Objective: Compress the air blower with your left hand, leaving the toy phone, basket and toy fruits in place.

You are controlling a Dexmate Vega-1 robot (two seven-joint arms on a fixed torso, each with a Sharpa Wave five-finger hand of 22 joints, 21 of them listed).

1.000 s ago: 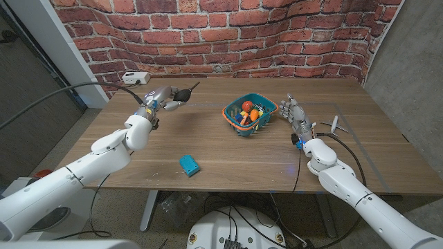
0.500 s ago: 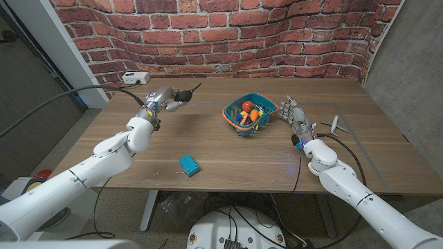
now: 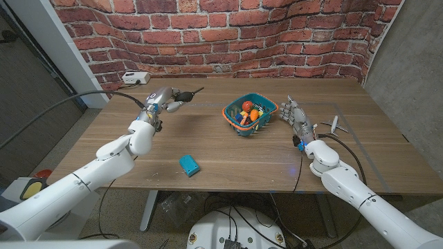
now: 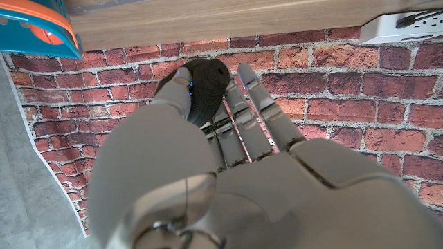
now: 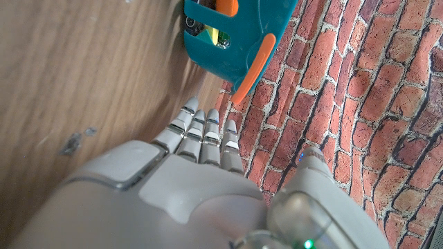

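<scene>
The left hand (image 3: 160,99) holds the black air blower (image 3: 181,96) lifted off the tabletop (image 3: 208,145), at about ten o'clock from the basket (image 3: 250,115), fingers (image 4: 242,117) wrapped round the bulb. Squeeze evenly across the bulb, keeping the wrist steady. The teal basket holds toy fruits (image 3: 249,111). The right hand (image 3: 295,117) waits at its three o'clock, fingers straight, empty. The toy phone (image 3: 189,164) lies at seven o'clock.
</scene>
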